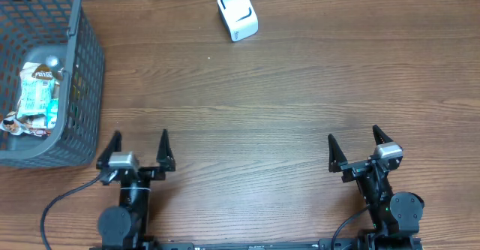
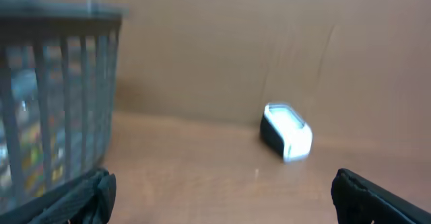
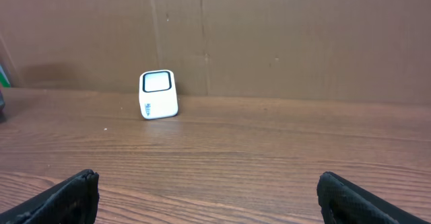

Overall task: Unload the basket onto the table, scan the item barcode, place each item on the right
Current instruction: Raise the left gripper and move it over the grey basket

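Left gripper (image 1: 140,137) and right gripper (image 1: 353,134) are hanging open, empty.
You're seeing the scanner (image 1: 238,13) sitting far, snacks (image 1: 36,92) lying in the left basket (image 1: 86,55).

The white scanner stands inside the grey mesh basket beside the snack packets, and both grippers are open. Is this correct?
No. The small white box-shaped scanner stands on the brown wooden table, apart from the grey plastic mesh basket; the overhead view shows it. The rest holds: snack packets in the basket, left gripper and right gripper open.

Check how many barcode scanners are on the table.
1. The white scanner stands at the far side of the table, well apart from the grey basket. The basket's mesh could hide another.
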Available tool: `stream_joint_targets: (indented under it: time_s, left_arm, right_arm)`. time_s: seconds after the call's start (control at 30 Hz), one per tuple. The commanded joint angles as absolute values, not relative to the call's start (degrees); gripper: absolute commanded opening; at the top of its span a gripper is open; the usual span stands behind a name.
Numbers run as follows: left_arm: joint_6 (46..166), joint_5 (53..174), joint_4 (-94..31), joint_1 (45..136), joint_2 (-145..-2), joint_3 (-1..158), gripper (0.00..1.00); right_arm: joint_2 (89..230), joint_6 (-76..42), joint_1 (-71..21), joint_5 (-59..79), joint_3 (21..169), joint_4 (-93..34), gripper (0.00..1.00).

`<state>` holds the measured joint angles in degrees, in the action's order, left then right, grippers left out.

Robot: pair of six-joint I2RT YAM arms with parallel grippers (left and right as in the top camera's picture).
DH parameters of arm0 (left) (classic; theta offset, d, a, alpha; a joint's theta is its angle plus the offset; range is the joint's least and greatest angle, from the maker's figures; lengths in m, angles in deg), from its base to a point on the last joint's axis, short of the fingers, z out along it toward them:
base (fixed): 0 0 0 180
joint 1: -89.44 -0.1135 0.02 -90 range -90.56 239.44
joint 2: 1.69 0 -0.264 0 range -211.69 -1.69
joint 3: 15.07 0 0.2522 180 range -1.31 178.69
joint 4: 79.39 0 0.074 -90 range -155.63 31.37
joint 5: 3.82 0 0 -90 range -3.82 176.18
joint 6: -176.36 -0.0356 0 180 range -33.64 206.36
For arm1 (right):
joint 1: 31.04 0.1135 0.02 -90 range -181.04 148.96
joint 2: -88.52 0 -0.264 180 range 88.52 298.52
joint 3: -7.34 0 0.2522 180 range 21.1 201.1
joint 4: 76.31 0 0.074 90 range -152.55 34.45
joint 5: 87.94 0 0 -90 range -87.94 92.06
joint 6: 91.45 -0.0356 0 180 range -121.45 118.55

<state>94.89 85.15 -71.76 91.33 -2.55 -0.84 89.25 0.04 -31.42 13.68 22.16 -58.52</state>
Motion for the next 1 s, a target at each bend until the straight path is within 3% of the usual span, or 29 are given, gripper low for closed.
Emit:
stream_joint_targets:
  time_s: [0.0, 0.13, 0.3, 0.63, 0.97]
  left_arm:
    - [93.6, 86.0, -80.5, 91.7, -2.0, -0.1, 1.0]
    - [93.7, 87.9, -90.1, 91.7, -2.0, 2.8, 0.99]
    - [93.6, 88.8, -87.5, 91.7, -2.0, 12.1, 1.0]
    - [93.5, 89.0, -58.7, 91.7, -7.3, 40.9, 1.0]
    - [89.4, 96.8, -31.2, 91.7, -28.6, 72.7, 1.0]
  right_arm:
    - [88.7, 0.1, -31.6, 13.7, 21.5, -58.8, 1.0]
    - [88.7, 0.2, -31.6, 13.7, 21.5, -58.8, 1.0]
    - [88.7, 0.2, -31.6, 13.7, 21.5, -58.8, 1.0]
    - [88.7, 0.1, -31.6, 13.7, 21.5, -58.8, 1.0]
    - [88.7, 0.2, -31.6, 13.7, 21.5, -58.8, 1.0]
